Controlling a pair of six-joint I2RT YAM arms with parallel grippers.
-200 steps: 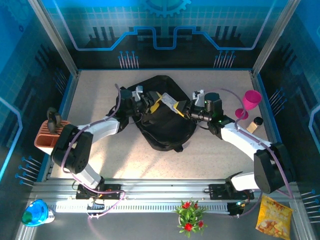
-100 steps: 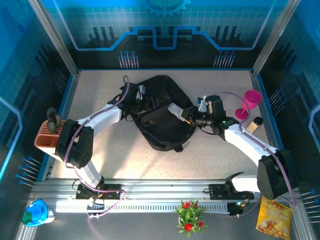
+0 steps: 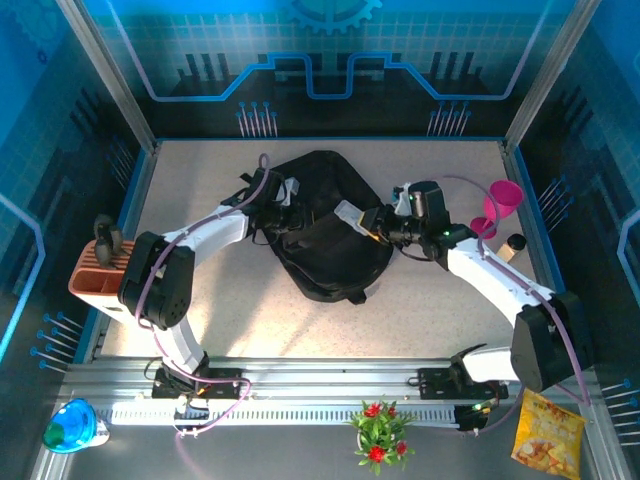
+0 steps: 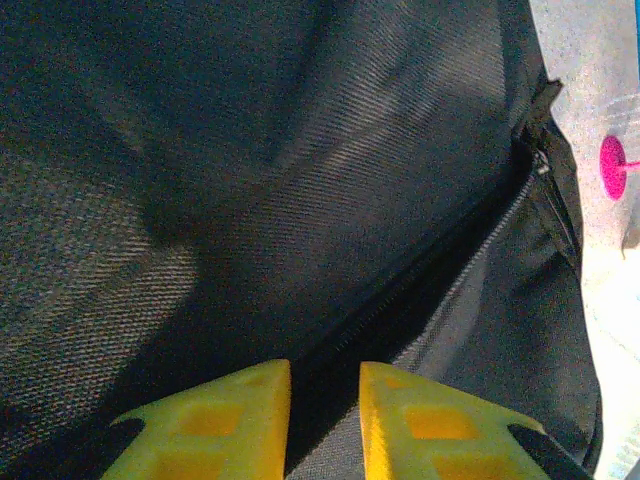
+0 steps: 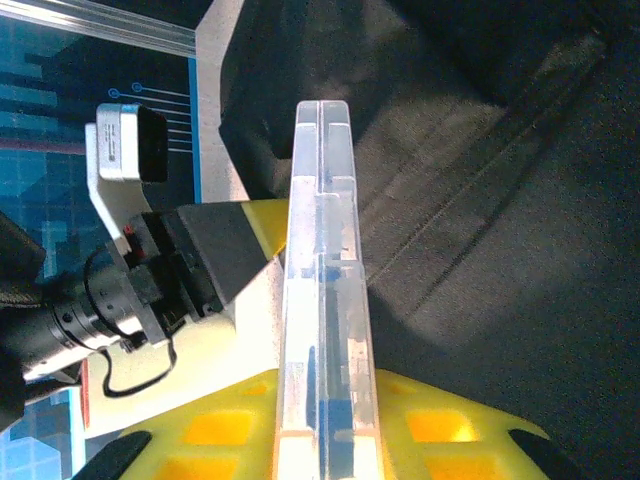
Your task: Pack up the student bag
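Near edge, in front of the rail: potted plant (image 3: pixel 378 430) with red flowers; yellow snack bag (image 3: pixel 548 432) at the right corner. Left margin of the counter (image 3: pixel 190 180): orange holder (image 3: pixel 93 272), well apart from the work.

Mid-counter: student bag (image 3: pixel 330 250), black, lying flat. Long axis running near to far with a slight lean. Rounded end toward the far wall, other end toward the arm bases. Zip line noted in the left wrist view, crossing the fabric on a diagonal.

Left gripper (image 4: pixel 325 382): over the bag's far left part. Jaws drawn close, a narrow gap between them, zip line leading straight into that gap. Fabric pinched or merely touched: cannot tell.

Right gripper (image 5: pixel 322 388): over the bag's right side. Jaws clamped on a clear flat case (image 5: pixel 320 240), held edge-on above the black fabric, long edge pointing away from the wrist.

Right of the bag, beside the right arm: pink goblet (image 3: pixel 503 200) and small capped bottle (image 3: pixel 513 246), both apart from the bag.
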